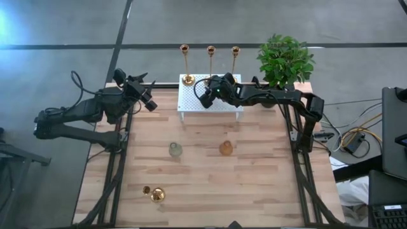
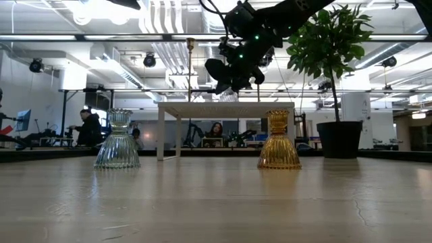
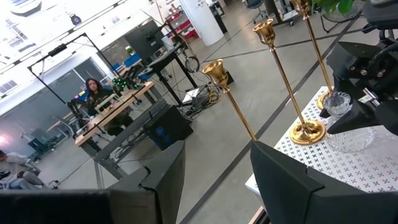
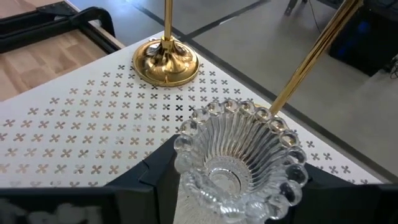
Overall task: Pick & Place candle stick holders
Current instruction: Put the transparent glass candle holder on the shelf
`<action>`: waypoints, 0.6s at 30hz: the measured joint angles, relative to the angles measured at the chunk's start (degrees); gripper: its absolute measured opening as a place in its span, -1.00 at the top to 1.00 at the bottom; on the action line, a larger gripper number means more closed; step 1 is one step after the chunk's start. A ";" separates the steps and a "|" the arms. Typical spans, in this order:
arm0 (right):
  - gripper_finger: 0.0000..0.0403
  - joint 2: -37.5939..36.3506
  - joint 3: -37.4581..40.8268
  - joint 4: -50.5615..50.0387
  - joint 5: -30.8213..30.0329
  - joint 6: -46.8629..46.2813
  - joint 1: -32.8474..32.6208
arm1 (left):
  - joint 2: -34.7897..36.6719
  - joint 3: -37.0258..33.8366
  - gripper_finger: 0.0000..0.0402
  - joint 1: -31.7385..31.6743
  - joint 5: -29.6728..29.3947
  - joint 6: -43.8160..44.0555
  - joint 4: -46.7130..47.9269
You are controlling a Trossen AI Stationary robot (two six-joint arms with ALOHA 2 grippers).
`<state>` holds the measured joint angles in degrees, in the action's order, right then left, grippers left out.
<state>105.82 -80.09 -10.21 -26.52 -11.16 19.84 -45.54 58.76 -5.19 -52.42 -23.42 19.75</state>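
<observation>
- Clear ribbed glass holder (image 4: 239,163) is sitting between the right gripper (image 4: 239,186) fingers, over the perforated white stand (image 1: 191,102) at the table's (image 1: 254,184) far edge; jaws are partly spread around its fluted skirt, and whether it is gripped or just resting I cannot tell.
- Three brass candlesticks (image 1: 210,62) are lining the stand's far edge; one stem is passing just beside the glass rim.
- Left gripper (image 1: 147,102) is hovering by the far-left corner, jaws parted, holding nothing.
- Grey-glass holder (image 1: 175,149) and amber holder (image 1: 226,148) are waiting mid-table; a gold holder (image 1: 154,194) is lying near the front edge.
- Risk: the glass nudging that stem and toppling it; a release while tilted letting the glass roll off the stand.
</observation>
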 joint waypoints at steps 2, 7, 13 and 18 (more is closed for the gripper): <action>0.21 0.00 0.00 0.15 0.06 0.76 0.00 | 0.00 0.00 0.06 0.00 0.00 0.00 -0.02; 0.24 0.00 -0.02 0.31 0.26 1.30 0.04 | 0.00 0.00 0.06 0.00 0.00 0.00 0.00; 0.19 -0.02 -0.02 0.87 1.39 1.30 0.46 | 0.00 0.00 0.06 0.00 0.00 0.00 0.00; 0.09 0.04 0.07 1.90 3.72 1.06 0.96 | 0.00 0.00 0.06 0.00 -0.02 0.00 0.00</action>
<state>105.86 -80.03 -8.32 -22.80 -10.10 20.80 -45.54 58.76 -5.19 -52.45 -23.42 19.75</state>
